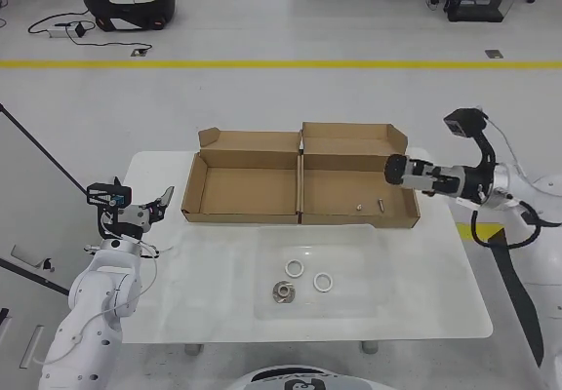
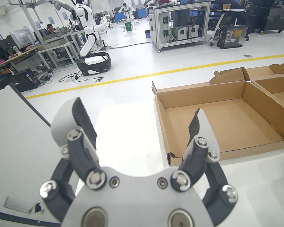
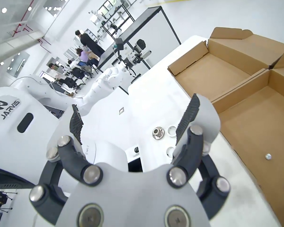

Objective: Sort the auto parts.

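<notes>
Quick count of what's out: two open-topped boxes, one tray, five parts, two arms. The left brown cardboard box (image 1: 247,190) and the right brown cardboard box (image 1: 344,185) sit side by side on the far half of the white surface (image 1: 437,283), touching along their shared wall, with their flaps standing up on the far side. In the right one, near its front wall, lie two little bits: a left small silver fastener (image 1: 359,207) and a right small silver fastener (image 1: 381,205), just beside each other. In front of the boxes is a see-through plastic tray (image 1: 359,283), its far edge near the boxes' front walls. It holds three pieces bunched together left of its middle: a far white plastic ring (image 1: 294,267), a near white plastic ring (image 1: 324,283) and a round silver metal flanged part (image 1: 283,291). None of them touch. The left tool (image 1: 162,202) hangs over the left edge of the surface, beside the left box but apart from it, fingers spread wide and holding nothing, as its own wrist camera shows (image 2: 137,106). The right tool (image 1: 390,169) hovers over the right end wall of the right box, also spread with nothing between the pads (image 3: 135,101). For open room, there's a bare strip of surface left of the boxes, another right of the tray, and the right half of the tray floor.
</notes>
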